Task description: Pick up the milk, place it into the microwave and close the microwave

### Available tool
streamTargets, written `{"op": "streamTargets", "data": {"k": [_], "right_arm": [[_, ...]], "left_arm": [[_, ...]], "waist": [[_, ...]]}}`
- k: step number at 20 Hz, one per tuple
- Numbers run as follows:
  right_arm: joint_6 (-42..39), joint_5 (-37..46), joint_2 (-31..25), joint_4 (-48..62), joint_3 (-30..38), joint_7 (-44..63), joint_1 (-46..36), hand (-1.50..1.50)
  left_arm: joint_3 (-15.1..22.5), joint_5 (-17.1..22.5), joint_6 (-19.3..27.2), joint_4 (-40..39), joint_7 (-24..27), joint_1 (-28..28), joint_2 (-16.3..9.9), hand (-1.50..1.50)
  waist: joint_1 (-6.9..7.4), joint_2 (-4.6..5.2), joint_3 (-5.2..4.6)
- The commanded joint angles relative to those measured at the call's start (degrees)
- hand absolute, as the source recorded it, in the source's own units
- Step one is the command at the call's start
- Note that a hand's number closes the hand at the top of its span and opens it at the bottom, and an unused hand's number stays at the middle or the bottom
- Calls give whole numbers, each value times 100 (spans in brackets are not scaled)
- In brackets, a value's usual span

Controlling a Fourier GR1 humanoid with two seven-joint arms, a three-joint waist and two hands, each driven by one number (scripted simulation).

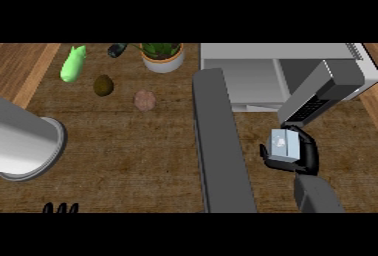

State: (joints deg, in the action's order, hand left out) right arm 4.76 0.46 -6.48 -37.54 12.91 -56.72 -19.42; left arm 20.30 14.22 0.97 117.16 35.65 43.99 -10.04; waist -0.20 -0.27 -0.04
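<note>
At the far left, a large grey cylinder (26, 145) is standing on the counter (140, 150), and only the fingertips of the left hand (60, 208) are poking up at the lower edge, straight and relaxed, resting and holding nothing. Further back on the wooden top a green bottle-like thing (73, 64) is lying tilted, with a dark olive avocado-like lump (103, 85) and a brownish potato-like lump (145, 100) sitting apart from it, and a potted plant (162, 56) is standing behind them beside a small dark object (117, 50). Moving right, the microwave door (220, 145) is standing wide open, seen edge-on as a long dark slab, and the microwave (255, 75) is showing its pale cavity behind it. At the right, the right hand (304, 156) is curling its fingers and thumb round the milk (285, 145), a small pale blue-white carton held upright in front of the open cavity, just below a grey boxy part with a dark grille. The carton is probably handling as a light, fairly stiff box with smooth sides that could slip, and thin walls that might dent if squeezed; taking it across its flat sides around the middle, as the hand is doing, is looking like the sensible hold, keeping it upright while it is going in through the opening.
</note>
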Motion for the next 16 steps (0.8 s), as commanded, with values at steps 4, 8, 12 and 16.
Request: {"op": "streamTargets", "data": {"k": [4, 8, 12, 16], "right_arm": [[-202, 60, -108, -2066, -515, 705, 1559, 150], [-636, -152, 191, -3364, -962, 1379, 2021, 150], [-1167, -885, 336, -4075, -990, 2338, 1782, 150], [-856, -775, 633, -4029, -1126, 2097, 1908, 150]], "left_arm": [[150, -39, -165, -206, 478, 305, -61, -150], [-4, 57, 106, -26, 196, 63, 52, -150], [-4, 89, 232, 188, -10, 100, 56, -150], [-82, 257, -36, 53, 475, 501, -124, -150]], "waist": [[-18, -10, -4], [-29, -2, -4], [-16, 1, -2], [59, 15, 3]]}}
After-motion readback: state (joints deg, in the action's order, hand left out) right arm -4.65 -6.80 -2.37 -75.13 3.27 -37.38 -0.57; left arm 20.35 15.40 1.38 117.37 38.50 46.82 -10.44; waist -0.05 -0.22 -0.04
